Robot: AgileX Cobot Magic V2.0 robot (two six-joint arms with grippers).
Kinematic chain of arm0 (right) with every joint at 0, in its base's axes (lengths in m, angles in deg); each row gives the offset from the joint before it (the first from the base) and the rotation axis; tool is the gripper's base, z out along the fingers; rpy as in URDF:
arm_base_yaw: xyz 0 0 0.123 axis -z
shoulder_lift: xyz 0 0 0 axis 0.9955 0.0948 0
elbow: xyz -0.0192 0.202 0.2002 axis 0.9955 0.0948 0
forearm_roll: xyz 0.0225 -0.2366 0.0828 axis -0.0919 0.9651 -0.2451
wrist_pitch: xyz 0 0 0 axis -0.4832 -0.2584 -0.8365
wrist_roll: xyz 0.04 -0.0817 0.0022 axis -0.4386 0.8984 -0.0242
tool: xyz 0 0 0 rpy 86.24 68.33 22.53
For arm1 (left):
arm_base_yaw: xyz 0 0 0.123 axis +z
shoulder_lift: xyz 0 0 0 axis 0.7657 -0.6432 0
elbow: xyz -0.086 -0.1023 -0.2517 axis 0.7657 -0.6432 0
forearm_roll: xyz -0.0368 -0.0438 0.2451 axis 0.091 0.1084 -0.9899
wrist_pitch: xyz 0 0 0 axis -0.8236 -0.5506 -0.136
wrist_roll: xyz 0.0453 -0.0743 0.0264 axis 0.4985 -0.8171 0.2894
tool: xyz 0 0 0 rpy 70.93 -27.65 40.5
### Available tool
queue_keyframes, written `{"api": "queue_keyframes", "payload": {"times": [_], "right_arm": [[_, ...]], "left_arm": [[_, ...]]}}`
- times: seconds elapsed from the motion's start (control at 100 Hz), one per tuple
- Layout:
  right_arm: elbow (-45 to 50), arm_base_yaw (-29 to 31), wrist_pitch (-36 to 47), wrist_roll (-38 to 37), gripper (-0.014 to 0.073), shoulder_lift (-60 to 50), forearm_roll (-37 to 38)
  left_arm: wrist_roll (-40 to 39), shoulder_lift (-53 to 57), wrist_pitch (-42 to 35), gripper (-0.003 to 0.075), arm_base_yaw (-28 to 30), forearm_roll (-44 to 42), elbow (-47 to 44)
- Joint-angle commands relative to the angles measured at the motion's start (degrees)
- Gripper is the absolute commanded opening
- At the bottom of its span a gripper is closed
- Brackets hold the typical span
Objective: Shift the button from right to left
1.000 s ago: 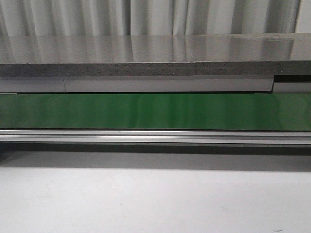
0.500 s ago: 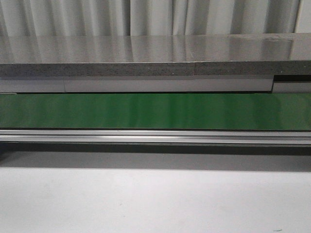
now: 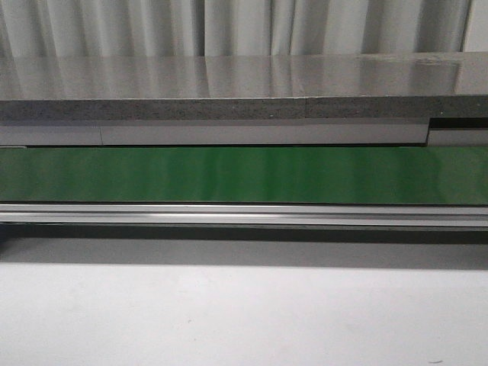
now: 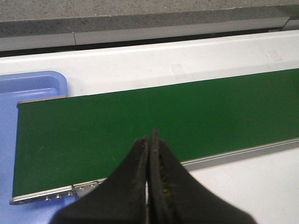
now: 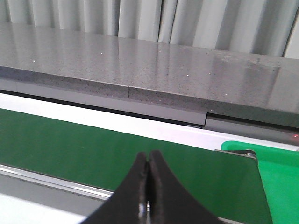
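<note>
A: Button isn't visible in any view. Tools?
B: Left tool (image 4: 150,140) pressed together, gripping nothing, over the green belt (image 4: 140,126) by the blue tray (image 4: 28,86). Right tool (image 5: 148,165) likewise closed, near the green tray (image 5: 280,172).

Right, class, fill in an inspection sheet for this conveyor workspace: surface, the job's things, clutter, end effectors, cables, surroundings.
Surface: green conveyor belt with a metal rail along its near side, white table in front.
Job's things: button, nothing seen in any view.
Clutter: nothing seen on the belt; a blue tray lies at one belt end, a green tray at the other.
End effectors: left end effector shut, empty, above the belt; right end effector shut, empty.
Cables: nothing seen.
Surroundings: grey stone-look counter behind the belt, pale curtain beyond.
</note>
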Motion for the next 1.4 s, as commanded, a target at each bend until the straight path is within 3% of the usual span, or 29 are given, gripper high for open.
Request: {"api": "queue_keyframes", "payload": {"times": [0.0,0.5,0.62,0.76,0.86,1.09,1.21,1.39], "right_arm": [[-1.4,-0.1,4.0,0.4,-0.0067,0.5,-1.0],[-1.4,-0.1,4.0,0.4,-0.0067,0.5,-1.0],[-1.4,-0.1,4.0,0.4,-0.0067,0.5,-1.0],[-1.4,-0.1,4.0,0.4,-0.0067,0.5,-1.0],[-1.4,-0.1,4.0,0.4,-0.0067,0.5,-1.0],[-1.4,-0.1,4.0,0.4,-0.0067,0.5,-1.0],[-1.4,-0.1,4.0,0.4,-0.0067,0.5,-1.0],[-1.4,-0.1,4.0,0.4,-0.0067,0.5,-1.0]], "left_arm": [[0.1,2.7,-2.3,-0.002,-0.5,2.7,-0.6],[3.4,18.0,-6.2,-0.002,-0.5,3.6,-14.7],[4.3,21.7,-12.0,-0.002,-0.5,6.0,-19.2],[3.9,26.3,-24.2,-0.002,-2.4,5.6,-25.7],[-2.8,29.3,-30.0,-0.002,-5.3,0.0,-29.7],[-23.3,33.1,-47.0,-0.002,-11.3,-22.7,-38.2],[-24.4,34.4,-53.3,-0.002,-11.4,-25.4,-42.2],[-24.4,38.6,-55.1,-0.002,-10.7,-25.4,-48.6]]}}
